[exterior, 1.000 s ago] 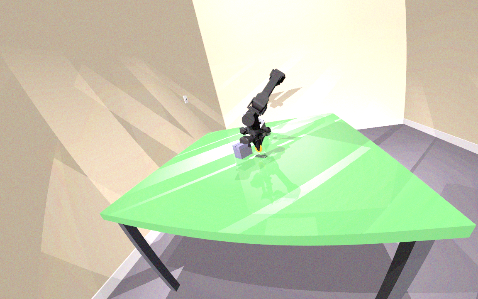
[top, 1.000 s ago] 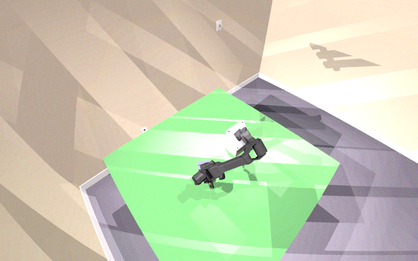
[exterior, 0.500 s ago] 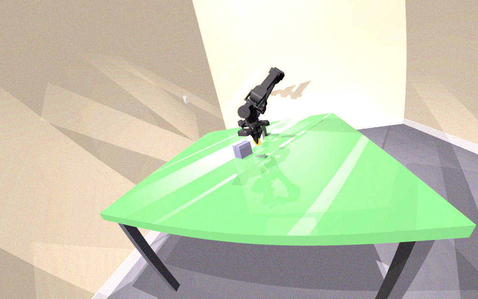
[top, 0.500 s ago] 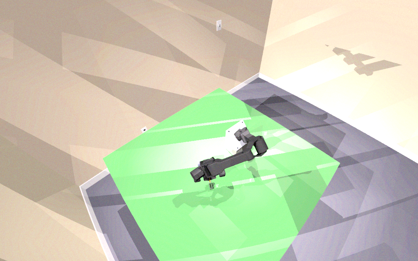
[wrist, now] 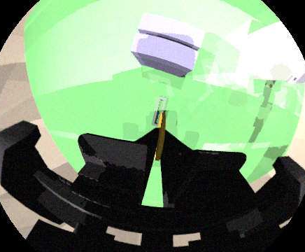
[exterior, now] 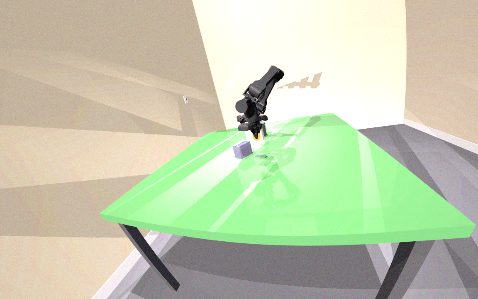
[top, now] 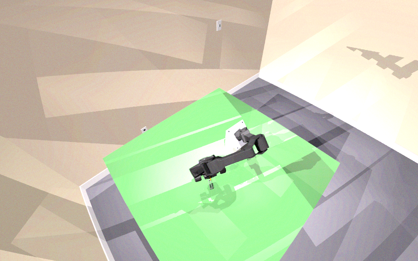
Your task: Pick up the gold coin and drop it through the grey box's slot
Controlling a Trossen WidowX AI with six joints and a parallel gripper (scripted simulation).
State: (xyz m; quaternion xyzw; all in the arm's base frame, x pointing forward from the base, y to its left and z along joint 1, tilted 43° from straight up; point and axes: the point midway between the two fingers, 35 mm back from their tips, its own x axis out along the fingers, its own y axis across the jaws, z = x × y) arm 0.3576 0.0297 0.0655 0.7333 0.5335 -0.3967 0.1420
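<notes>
Box (exterior: pixel 242 149) sole obstacle beside holder (exterior: pixel 262 156) (apart); air above unobstructed.

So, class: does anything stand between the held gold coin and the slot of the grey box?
Nothing visible does. The thin gold coin hangs in the gripper, above the table and apart from the closed grey box.

Box (exterior: pixel 242 149) stands on table (exterior: pixel 345 193), left of holder (exterior: pixel 262 156). Coin (exterior: pixel 256 136) hangs above table, between both, in gripper (exterior: pixel 257 133).
</notes>
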